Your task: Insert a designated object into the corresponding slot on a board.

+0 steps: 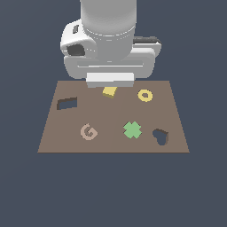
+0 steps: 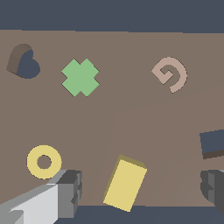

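Observation:
The yellow block (image 2: 125, 183) lies slanted on the brown board (image 2: 131, 113), near its far edge in the exterior view (image 1: 109, 92). My gripper (image 2: 141, 189) is open above it, with one finger (image 2: 70, 192) and the other finger (image 2: 214, 186) spread wide on either side, neither touching the block. The dark rectangular slot (image 1: 67, 103) sits towards the exterior view's left of the block; in the wrist view the slot (image 2: 213, 143) is cut off by the picture's edge.
On the board are a yellow ring (image 1: 145, 95), a green cross (image 1: 132, 130), a tan G (image 1: 88, 131) and a dark heart-shaped cutout (image 1: 160, 136). The arm's bulky hand (image 1: 110, 66) hangs over the board's far edge.

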Robot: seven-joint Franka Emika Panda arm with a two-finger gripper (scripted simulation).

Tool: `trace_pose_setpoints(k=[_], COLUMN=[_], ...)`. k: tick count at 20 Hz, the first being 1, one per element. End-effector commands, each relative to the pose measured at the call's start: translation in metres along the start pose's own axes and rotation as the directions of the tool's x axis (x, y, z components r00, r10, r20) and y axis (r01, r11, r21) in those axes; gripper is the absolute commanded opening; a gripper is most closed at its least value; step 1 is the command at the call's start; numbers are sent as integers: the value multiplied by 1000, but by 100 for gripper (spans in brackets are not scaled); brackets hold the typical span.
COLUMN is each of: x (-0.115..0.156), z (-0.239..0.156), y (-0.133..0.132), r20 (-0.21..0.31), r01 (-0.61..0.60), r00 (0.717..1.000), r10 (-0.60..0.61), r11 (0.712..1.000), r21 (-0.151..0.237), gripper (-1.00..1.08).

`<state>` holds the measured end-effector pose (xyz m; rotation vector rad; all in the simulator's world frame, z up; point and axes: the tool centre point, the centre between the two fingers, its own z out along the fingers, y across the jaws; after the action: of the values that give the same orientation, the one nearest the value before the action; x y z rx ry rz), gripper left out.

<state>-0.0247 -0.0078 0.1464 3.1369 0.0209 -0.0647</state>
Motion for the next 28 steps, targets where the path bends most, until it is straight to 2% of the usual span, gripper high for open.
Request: trace_pose_setpoints(k=[1,7,17,23,28], x=[-6,-26,-61,-70,-71], z=[7,34,82,96,99], y=[1,4,4,2,1], r20=[-2,-13,-32,-37,-36], r01=[-27,-130,-307,-355,-360], r00=[1000,991,951,934,932], r10=[27,130,308,355,360], r11=[1000,991,951,935,933], r21=[1,4,14,17,17], gripper=[100,100,100,100,100])
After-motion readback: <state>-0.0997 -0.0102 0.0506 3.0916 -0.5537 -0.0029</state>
